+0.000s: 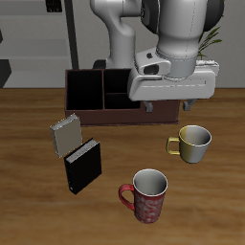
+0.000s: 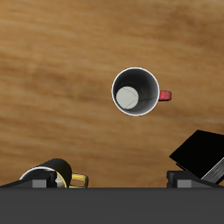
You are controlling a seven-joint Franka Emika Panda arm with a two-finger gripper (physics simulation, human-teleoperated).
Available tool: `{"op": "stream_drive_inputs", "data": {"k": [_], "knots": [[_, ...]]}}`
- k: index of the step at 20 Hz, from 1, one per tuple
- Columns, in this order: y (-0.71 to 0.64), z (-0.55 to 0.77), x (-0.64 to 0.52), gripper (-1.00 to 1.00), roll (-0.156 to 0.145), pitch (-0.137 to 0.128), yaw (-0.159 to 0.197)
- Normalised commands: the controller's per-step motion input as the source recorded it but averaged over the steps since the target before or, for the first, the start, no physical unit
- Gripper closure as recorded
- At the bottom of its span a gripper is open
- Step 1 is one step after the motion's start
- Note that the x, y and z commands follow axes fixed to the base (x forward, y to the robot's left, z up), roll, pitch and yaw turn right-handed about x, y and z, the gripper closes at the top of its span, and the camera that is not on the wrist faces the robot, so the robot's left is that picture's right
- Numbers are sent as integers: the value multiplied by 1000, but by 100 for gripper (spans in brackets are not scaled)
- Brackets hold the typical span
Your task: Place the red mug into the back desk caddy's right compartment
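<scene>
The red mug [image 1: 148, 194] stands upright near the table's front edge, its handle pointing sideways. In the wrist view the red mug [image 2: 136, 91] shows from straight above, with a grey-white inside. My gripper [image 1: 168, 108] hangs open and empty high over the table, in front of the back desk caddy [image 1: 96, 107] and well above the mug. My gripper [image 2: 112, 185] shows only its two finger bases, wide apart. The caddy is dark brown with a black inside. One large end section [image 1: 84, 91] shows with nothing in it; the other end is hidden behind my hand, so I cannot tell which is the right compartment.
A yellowish-cream mug [image 1: 193, 142] stands between the caddy and the red mug, off to one side; it also appears as the cream mug [image 2: 52, 172] in the wrist view. A black book-like object [image 1: 82, 165] and a grey one [image 1: 65, 134] lie before the caddy's visible end.
</scene>
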Motion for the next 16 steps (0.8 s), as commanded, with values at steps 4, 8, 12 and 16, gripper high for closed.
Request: {"op": "stream_drive_inputs", "data": {"k": [4,8,12,16], "knots": [[-30,-177,357,-100,-20,10,-6],[-59,-265,390,-100,11,57,12],[86,-252,249,-100,26,16,15],[77,-130,190,-100,19,-17,21]]}}
